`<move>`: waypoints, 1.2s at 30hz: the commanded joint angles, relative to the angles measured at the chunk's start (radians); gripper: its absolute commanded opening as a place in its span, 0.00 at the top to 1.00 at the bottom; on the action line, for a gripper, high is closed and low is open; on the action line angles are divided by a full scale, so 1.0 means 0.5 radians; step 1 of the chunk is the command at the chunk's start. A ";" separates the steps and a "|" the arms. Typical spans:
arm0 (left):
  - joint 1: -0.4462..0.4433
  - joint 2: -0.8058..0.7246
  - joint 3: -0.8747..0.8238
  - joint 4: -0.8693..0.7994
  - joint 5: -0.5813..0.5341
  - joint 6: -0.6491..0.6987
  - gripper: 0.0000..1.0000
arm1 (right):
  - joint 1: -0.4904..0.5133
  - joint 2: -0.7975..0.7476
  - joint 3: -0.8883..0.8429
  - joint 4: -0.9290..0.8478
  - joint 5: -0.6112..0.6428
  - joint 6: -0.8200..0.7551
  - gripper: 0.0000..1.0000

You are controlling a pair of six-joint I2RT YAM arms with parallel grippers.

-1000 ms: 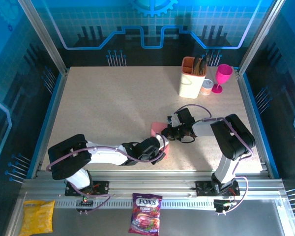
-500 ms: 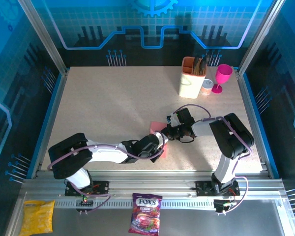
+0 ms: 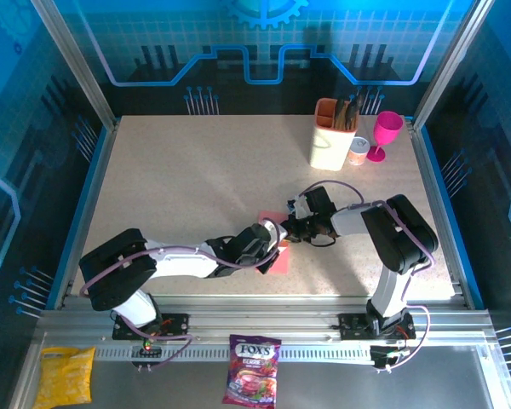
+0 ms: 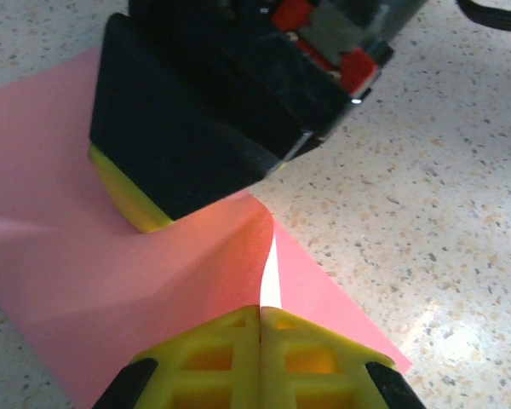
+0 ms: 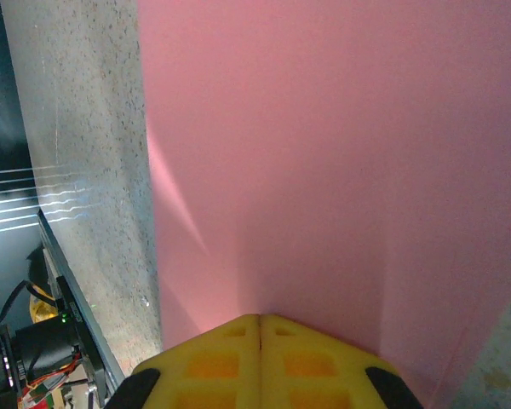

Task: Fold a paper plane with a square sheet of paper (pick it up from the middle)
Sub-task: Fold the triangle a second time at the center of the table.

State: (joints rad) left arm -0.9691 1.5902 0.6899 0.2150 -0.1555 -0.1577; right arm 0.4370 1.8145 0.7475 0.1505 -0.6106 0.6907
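Table (image 3: 170, 187): speckled top. A cream holder (image 3: 332, 145) and a magenta goblet (image 3: 385, 134) sit at 1 o'clock, well apart from the work.

Left arm (image 3: 179, 260) reaches in from 8 o'clock and right arm (image 3: 392, 230) from 3 o'clock. They meet just toward 6 o'clock of table centre.

Paper plane (image 3: 278, 258) is there, lying on the table under both tool heads. It's a partly folded pink sheet, not yet a dart. The left wrist view shows soft creases and two edges parting in a thin slit (image 4: 271, 273).

Left gripper (image 4: 260, 341): yellow pads closed flush. The slit runs right up to their seam, and I can't tell if a layer is nipped.

Right gripper (image 4: 145, 213) sits at 1 to 2 o'clock of the left one, with its tip down on the paper. Its own camera shows the right gripper (image 5: 260, 345) closed too, with pink sheet (image 5: 324, 153) running up to the tips.

Handling, my read:
- It's near weightless, floppy and slick on this top.
- It should slide under a push and buckle or tear under a hard pinch.
- Take it at the middle on the centre crease, where the layers stack and it's stiffest.
- Avoid loose corners, and pin it with one tip while the other pinches.
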 commanded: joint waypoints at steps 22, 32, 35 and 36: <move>0.115 0.047 -0.078 0.074 -0.131 0.042 1.00 | -0.018 0.178 -0.023 -0.212 0.206 -0.068 1.00; 0.148 0.110 -0.085 0.113 -0.175 0.061 1.00 | -0.018 0.188 -0.014 -0.222 0.202 -0.074 1.00; 0.157 0.127 -0.076 0.119 -0.172 0.062 1.00 | -0.018 0.195 -0.010 -0.231 0.203 -0.077 1.00; 0.161 0.135 -0.073 0.123 -0.174 0.065 1.00 | -0.018 0.194 -0.011 -0.231 0.204 -0.080 1.00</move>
State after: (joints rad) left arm -0.8989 1.6394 0.6628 0.2527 -0.2241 -0.1505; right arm 0.4370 1.8381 0.7704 0.1471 -0.6292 0.6868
